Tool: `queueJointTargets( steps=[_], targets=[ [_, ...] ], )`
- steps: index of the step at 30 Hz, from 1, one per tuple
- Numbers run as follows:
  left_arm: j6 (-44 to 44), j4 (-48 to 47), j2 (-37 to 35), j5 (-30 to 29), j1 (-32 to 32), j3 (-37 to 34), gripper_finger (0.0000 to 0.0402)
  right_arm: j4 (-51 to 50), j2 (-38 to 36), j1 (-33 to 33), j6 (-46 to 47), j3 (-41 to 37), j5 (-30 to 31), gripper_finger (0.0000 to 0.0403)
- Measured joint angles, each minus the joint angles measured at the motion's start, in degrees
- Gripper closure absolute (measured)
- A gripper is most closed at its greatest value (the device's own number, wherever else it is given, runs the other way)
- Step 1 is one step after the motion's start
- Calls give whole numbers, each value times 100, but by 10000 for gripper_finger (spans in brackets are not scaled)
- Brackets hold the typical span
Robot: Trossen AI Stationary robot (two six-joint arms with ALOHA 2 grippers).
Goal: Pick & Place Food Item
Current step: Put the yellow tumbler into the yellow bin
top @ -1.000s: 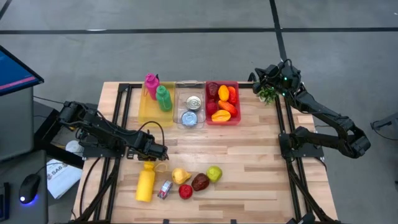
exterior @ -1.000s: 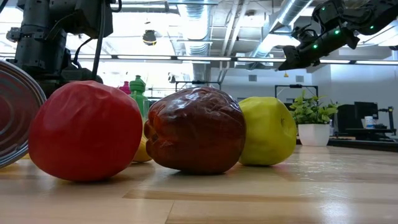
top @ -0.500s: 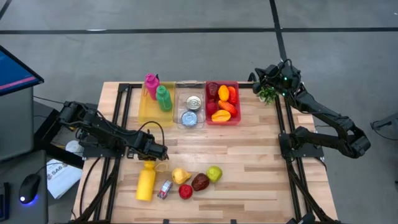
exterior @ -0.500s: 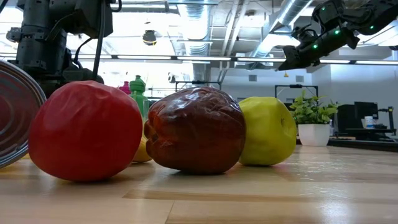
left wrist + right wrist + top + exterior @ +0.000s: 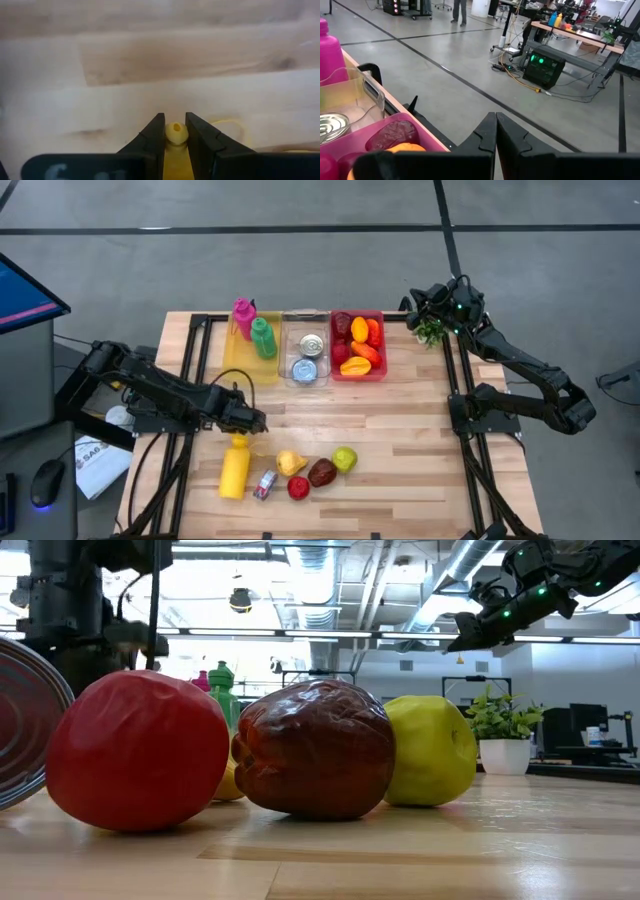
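- The left gripper (image 5: 254, 423) is low over the wooden table (image 5: 400, 440), its fingers (image 5: 153, 136) pinching the nozzle tip of a yellow squeeze bottle (image 5: 234, 467); the left wrist view shows the yellow tip (image 5: 175, 131) caught between the two dark pads.
- The yellow squeeze bottle lies on its side at the table's front left, body pointing toward the front edge, cap end toward the bins.
- Just beside it runs a row of loose items: a small can (image 5: 265, 484) on its side, a yellow fruit (image 5: 291, 463), a red fruit (image 5: 298, 488), a dark red fruit (image 5: 322, 472) and a green apple (image 5: 345, 459).
- At the back stand three bins: a yellow one (image 5: 232, 361) with a pink bottle (image 5: 243, 318) and a green bottle (image 5: 262, 337) upright, a clear one (image 5: 306, 376) with two tins, and a red one (image 5: 381, 345) with red and orange fruit.
- The right gripper (image 5: 412, 301) hangs off the table's back right corner by a small potted plant (image 5: 431, 331), fingers (image 5: 485, 134) pressed together, holding nothing.
- No writing on the bottle or can is legible; a paper (image 5: 95, 460) left of the table carries print too small to read.
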Motion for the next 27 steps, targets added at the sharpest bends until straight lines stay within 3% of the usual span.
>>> queueJointTargets(
  steps=[17, 27],
  targets=[
    [-2, -470, -1631, -2097, 7, 0, 353, 11, 2, 0, 0, 2, 2, 400],
    [-2, -336, -2275, -3858, 7, 0, 353, 11, 1, -2, 0, 2, 0, 400]
  ],
)
